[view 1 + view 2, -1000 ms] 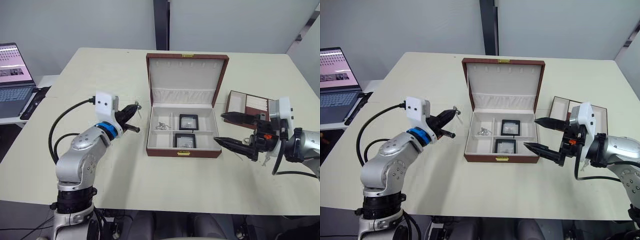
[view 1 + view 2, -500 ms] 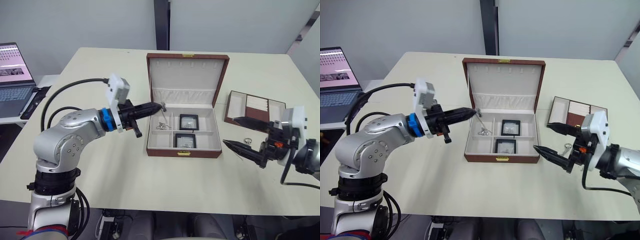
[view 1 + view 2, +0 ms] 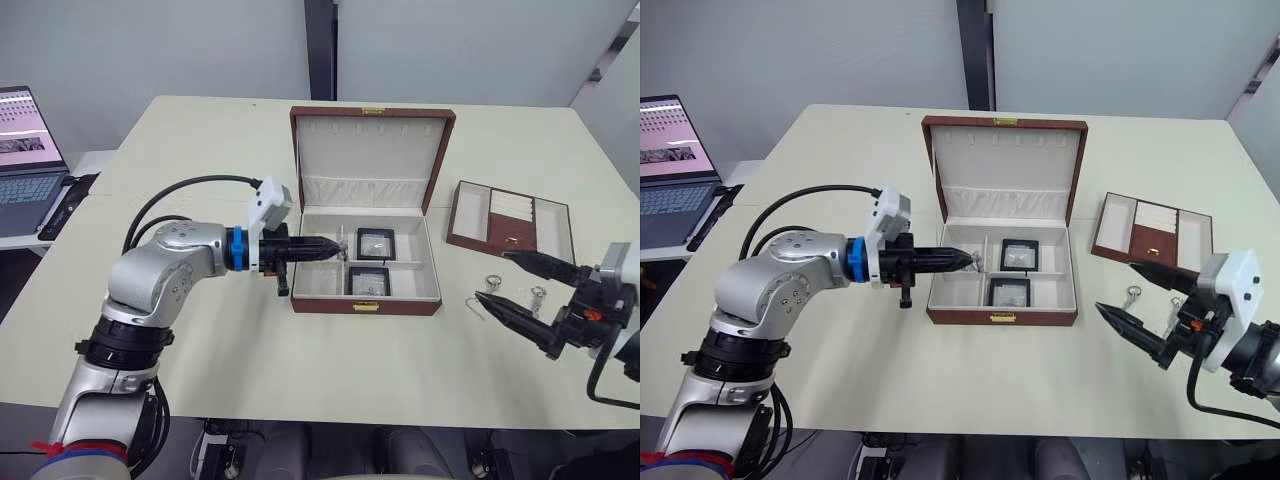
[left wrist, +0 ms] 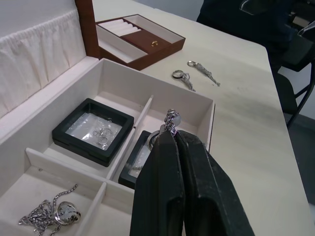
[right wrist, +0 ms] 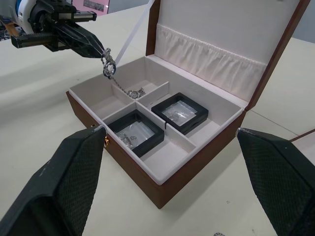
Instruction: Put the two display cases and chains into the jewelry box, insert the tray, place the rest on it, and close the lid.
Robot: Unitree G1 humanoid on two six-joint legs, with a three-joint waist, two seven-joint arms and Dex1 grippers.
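Holding a silvery chain (image 5: 109, 66) pinched tight between its two black fingers, the left pincer (image 4: 171, 135) was poked in over the left side of the jewelry box (image 3: 366, 300), just above the near-left compartment. Another chain (image 4: 51, 213) was already lying in the far-left compartment. Both display cases (image 3: 377, 243) sat in the box too, one in the far-right slot and the other (image 3: 367, 281) in the near one, so that part looked done.

The lid (image 3: 372, 150) stood open and upright at the far side. Over to the right of the box, the tray (image 3: 510, 217) was sitting on the desk (image 3: 200, 350), and the rest (image 3: 490, 285), two little ring pieces, lay just near of it. The right pincer (image 3: 525, 289) hung wide open and empty at the near right, close to those pieces but not touching them.

My take on the step: this was the drop of the second chain. I'd lower the tip a bit further into the compartment before letting go, so the chain piles up inside instead of draping over a divider or the box wall. If it hangs over an edge, the tray probably won't seat flat later. Open the fingers slowly too, since thin links like to snag on the pads and get dragged back out
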